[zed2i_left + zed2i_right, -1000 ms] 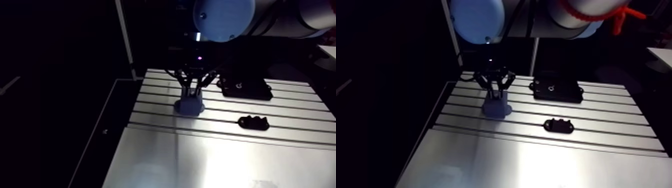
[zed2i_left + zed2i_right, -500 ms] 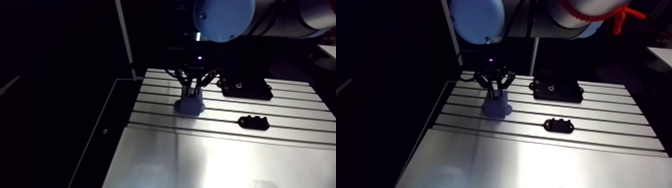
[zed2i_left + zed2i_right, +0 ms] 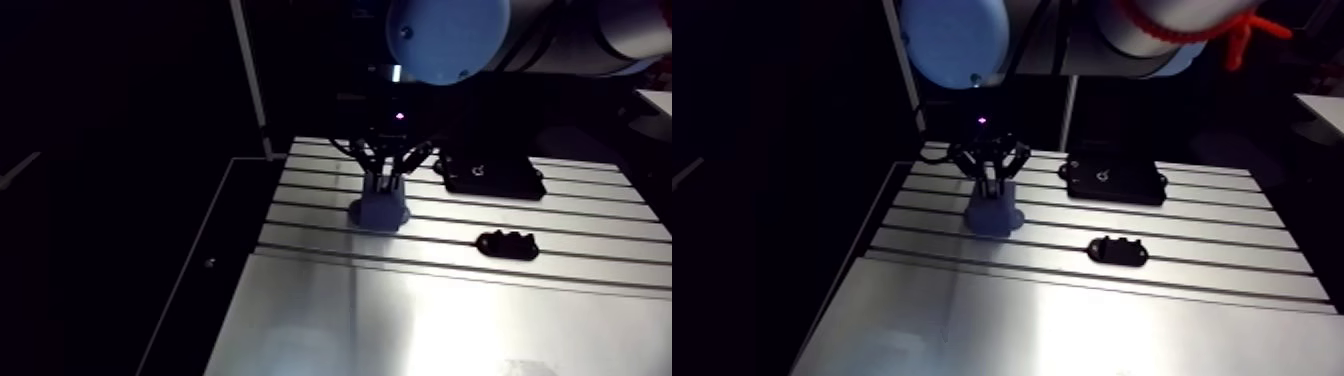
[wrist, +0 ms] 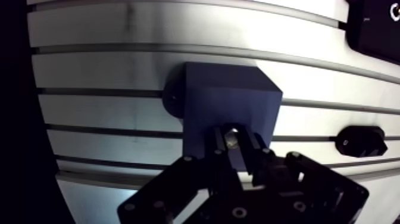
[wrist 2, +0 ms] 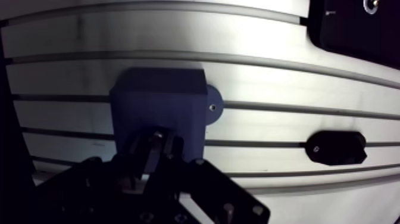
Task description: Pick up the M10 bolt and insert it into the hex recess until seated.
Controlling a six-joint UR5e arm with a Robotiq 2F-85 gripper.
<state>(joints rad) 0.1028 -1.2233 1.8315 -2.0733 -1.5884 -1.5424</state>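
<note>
A dark blue block (image 4: pixel 229 101) stands on the slotted table (image 4: pixel 107 71), with a round flange and a screw at its side (image 5: pixel 212 108). My gripper (image 4: pixel 233 145) sits right over the top of the block, near its edge on my side. Its two fingers are close together, shut on a small metallic bolt (image 4: pixel 232 134) that points down at the block's top. The hex recess is hidden under the fingers and the bolt. In the arm view the gripper (image 3: pixel 386 180) comes down onto the blue block (image 3: pixel 379 212) at the left of the table.
A small black oval clamp piece (image 4: pixel 361 140) lies on the table to one side of the block, also seen in the arm view (image 3: pixel 507 244). A larger black plate (image 3: pixel 493 177) lies at the back. The table's left edge (image 3: pixel 262 235) runs well clear of the block.
</note>
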